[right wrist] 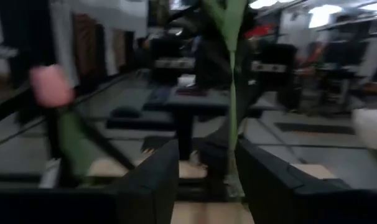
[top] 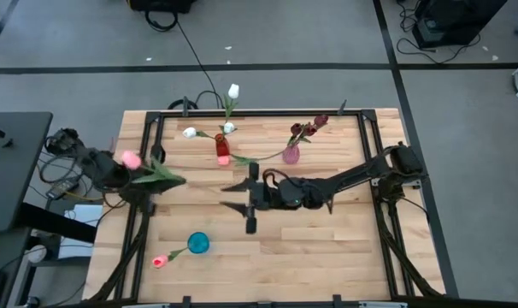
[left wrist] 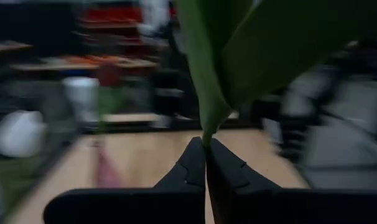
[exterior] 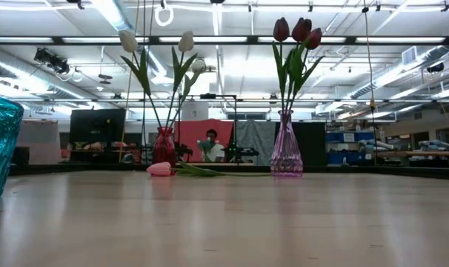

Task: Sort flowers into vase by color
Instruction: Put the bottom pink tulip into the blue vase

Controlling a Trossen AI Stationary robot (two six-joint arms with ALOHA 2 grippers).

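Observation:
A pink tulip with green leaves hangs over the table's left side, with my left gripper shut on its green part. My right gripper stands open near the table's middle, pointing left at that flower with bare table between them. White tulips stand in the red vase. Maroon tulips stand in the purple vase. Another pink tulip stands in the teal vase. Neither gripper shows in the low view. My left gripper pinches the tulip's green stem at the base of its leaves between the free ends of its two shut fingers. The fingers come in level from the table's left. The flower is lifted clear, leaves rising past the fingertips, its head back over the arm.
A pink tulip lies on the table between the red vase and the purple vase, its stem pointing at the purple one. Dark frame rails run along the table's sides. Bare wood lies at the near right.

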